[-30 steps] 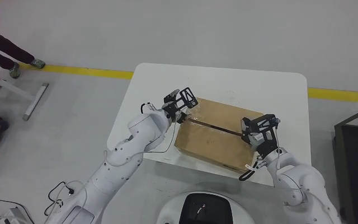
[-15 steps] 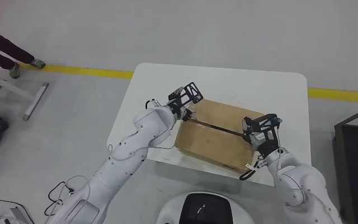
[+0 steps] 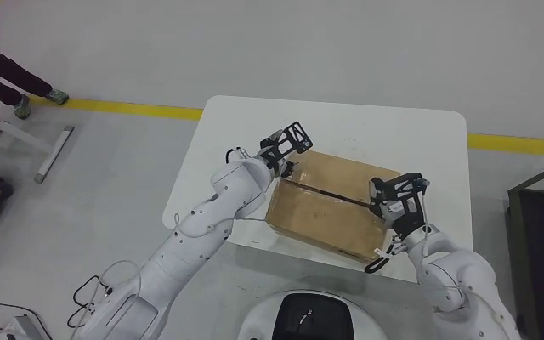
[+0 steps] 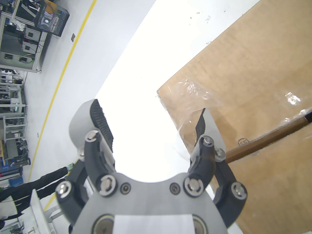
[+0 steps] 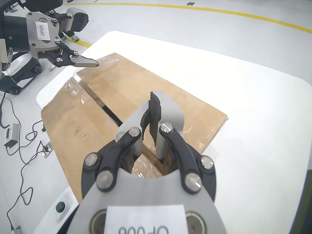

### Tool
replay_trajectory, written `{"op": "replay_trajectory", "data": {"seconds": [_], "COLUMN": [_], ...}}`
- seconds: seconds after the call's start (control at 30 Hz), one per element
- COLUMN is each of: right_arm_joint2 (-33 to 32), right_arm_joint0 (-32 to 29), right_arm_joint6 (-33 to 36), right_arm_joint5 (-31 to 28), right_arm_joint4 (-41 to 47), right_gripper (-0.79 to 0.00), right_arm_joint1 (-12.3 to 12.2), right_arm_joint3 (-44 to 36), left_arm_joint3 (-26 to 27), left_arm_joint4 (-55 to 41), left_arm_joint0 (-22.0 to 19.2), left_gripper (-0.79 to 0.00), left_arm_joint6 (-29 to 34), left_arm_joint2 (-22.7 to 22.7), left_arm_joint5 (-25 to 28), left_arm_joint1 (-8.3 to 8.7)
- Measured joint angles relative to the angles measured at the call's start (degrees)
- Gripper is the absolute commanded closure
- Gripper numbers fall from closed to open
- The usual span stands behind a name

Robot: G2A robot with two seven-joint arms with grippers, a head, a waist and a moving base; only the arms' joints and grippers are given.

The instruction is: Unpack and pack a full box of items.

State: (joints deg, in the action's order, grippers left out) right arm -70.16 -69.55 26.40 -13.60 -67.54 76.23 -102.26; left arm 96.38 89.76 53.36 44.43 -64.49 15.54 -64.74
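On the left: left gripper (image 3: pixel 293 144) above the far left corner of the box (image 3: pixel 331 204), jaws wide apart, nothing between them. From the left wrist view: one finger over that corner, wrinkled clear tape (image 4: pixel 195 93) on it, a small printed stamp (image 4: pixel 242 142) beside the seam (image 4: pixel 268 140).

In the middle: box closed, lying slantwise on the white table (image 3: pixel 382 127), towards the robot's edge. From the right wrist view: seam gaping dark halfway along, a handwritten scribble (image 5: pixel 81 132) on the nearer flap, not legible; a white printed label (image 5: pixel 42 31) on the left gripper's plate.

On the right: right gripper (image 3: pixel 395 194) over the seam's right end, jaws drawn together, nothing visibly clamped.
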Motion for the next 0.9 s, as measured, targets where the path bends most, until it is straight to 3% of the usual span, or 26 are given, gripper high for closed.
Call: {"op": "replay_trajectory", "data": {"seconds": [0.17, 0.23, 0.33, 0.37, 0.4, 0.43, 0.5, 0.7, 0.73, 0.9], "right_arm_joint2": [-0.17, -0.24, -0.31, -0.31, -0.28, -0.23, -0.1, 0.13, 0.14, -0.03], "right_arm_joint0": [-0.06, -0.09, -0.02, 0.05, 0.17, 0.28, 0.55, 1.01, 1.04, 0.97], "right_arm_joint6": [-0.15, -0.15, -0.18, -0.17, -0.14, -0.12, -0.09, -0.08, -0.08, -0.3], "right_arm_joint5": [0.01, 0.03, -0.02, -0.06, -0.13, -0.17, -0.26, -0.39, -0.38, -0.07], "right_arm_joint4": [0.08, 0.14, 0.23, 0.27, 0.36, 0.44, 0.53, 0.8, 0.83, 1.31], "right_gripper": [0.0, 0.0, 0.0, 0.0, 0.0, 0.0, 0.0, 0.0, 0.0, 0.0], "right_arm_joint1": [-0.11, -0.16, -0.22, -0.24, -0.25, -0.25, -0.27, -0.32, -0.34, -0.41], "right_arm_joint3": [0.22, 0.26, 0.34, 0.37, 0.41, 0.45, 0.62, 1.08, 1.13, 1.28], "left_arm_joint3": [-1.88, -2.49, -3.06, -3.25, -3.46, -3.6, -4.0, -5.24, -5.41, -5.49], "left_arm_joint4": [2.02, 2.35, 2.8, 2.9, 3.03, 3.17, 3.53, 4.02, 4.07, 3.64], "left_arm_joint0": [-0.76, -0.91, -1.16, -1.24, -1.36, -1.45, -1.62, -2.06, -2.07, -1.89], "left_gripper": [-0.588, -0.388, -0.262, -0.166, -0.139, -0.034, 0.0, 0.0, -0.049, 0.0], "left_arm_joint6": [-1.08, -1.51, -1.89, -2.01, -2.21, -2.43, -3.0, -4.03, -4.11, -4.42], "left_arm_joint2": [1.33, 1.57, 1.63, 1.64, 1.64, 1.64, 1.55, 1.31, 1.3, 1.24], "left_arm_joint5": [0.09, -0.1, -0.26, -0.32, -0.39, -0.48, -0.78, -1.17, -1.2, -2.23], "left_arm_joint1": [-0.37, -0.52, -0.7, -0.75, -0.82, -0.87, -0.97, -1.28, -1.33, -1.68]}}
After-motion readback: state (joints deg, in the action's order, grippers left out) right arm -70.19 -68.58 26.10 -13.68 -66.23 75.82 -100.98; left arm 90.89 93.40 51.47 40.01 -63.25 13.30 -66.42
